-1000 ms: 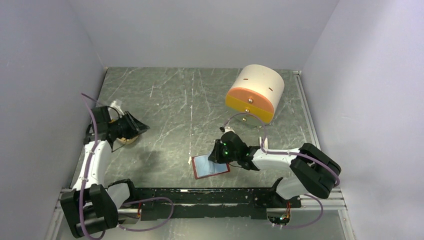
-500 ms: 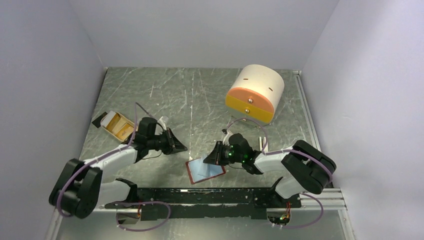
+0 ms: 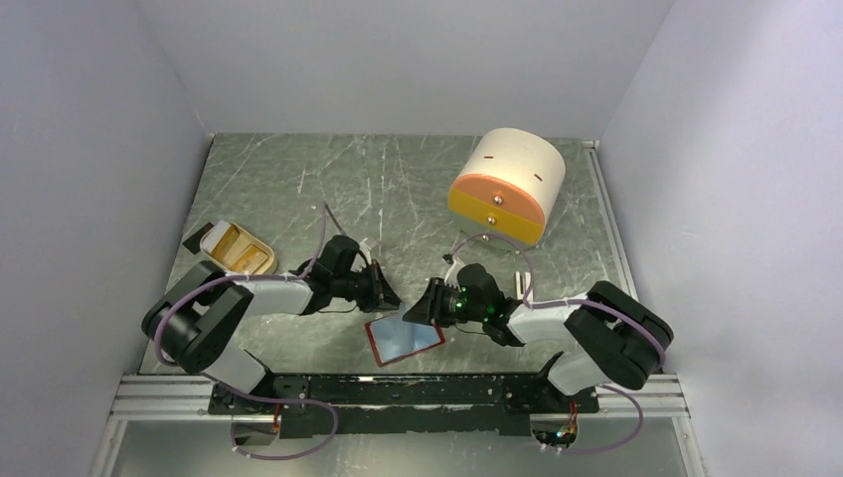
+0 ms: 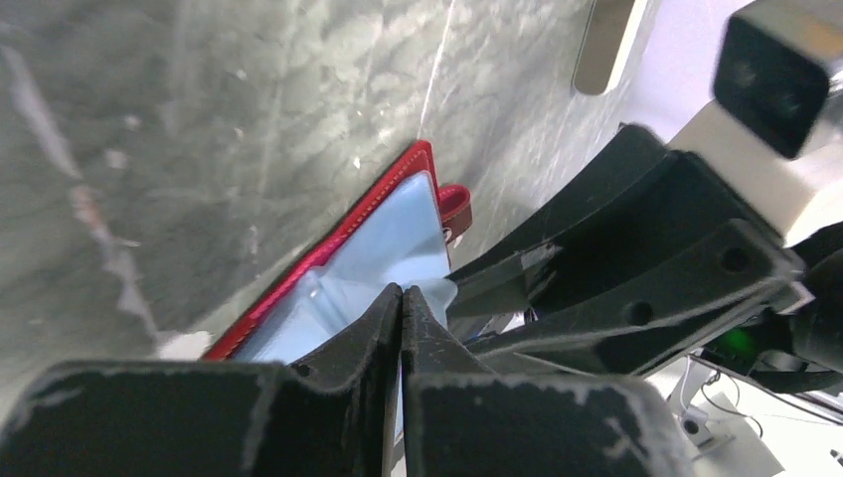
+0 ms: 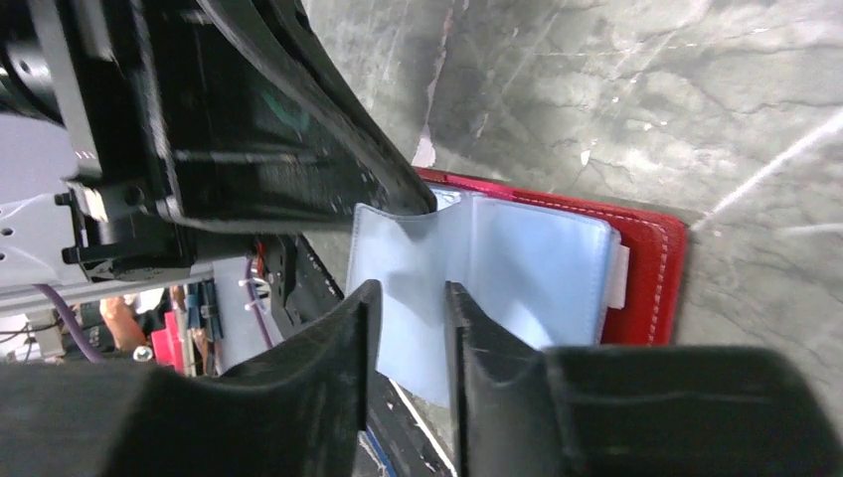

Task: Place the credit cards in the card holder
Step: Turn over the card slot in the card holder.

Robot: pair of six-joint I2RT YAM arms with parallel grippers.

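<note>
The red card holder (image 3: 378, 343) lies open near the table's front edge, its pale blue pockets (image 5: 537, 268) facing up. My left gripper (image 3: 391, 295) is shut, tips (image 4: 401, 293) at the holder's blue inner edge; I cannot tell whether a card sits between the fingers. My right gripper (image 3: 425, 310) hovers over the holder from the right, jaws a little apart (image 5: 408, 298), with a blue pocket leaf showing in the gap. The two grippers' tips nearly meet. Flat orange-tan credit cards (image 3: 246, 260) lie in the beige tray (image 3: 212, 238) at the left.
A big round-topped cream chest with orange and yellow drawers stands at the back right. A dark flat piece (image 3: 195, 239) sits just left of the tray. Grey walls enclose the table on three sides. The black mounting rail (image 3: 398, 390) runs along the near edge.
My left arm swung from the tray at the left across to the card holder and shut. The right gripper's jaws widened slightly. The holder turned a little.
</note>
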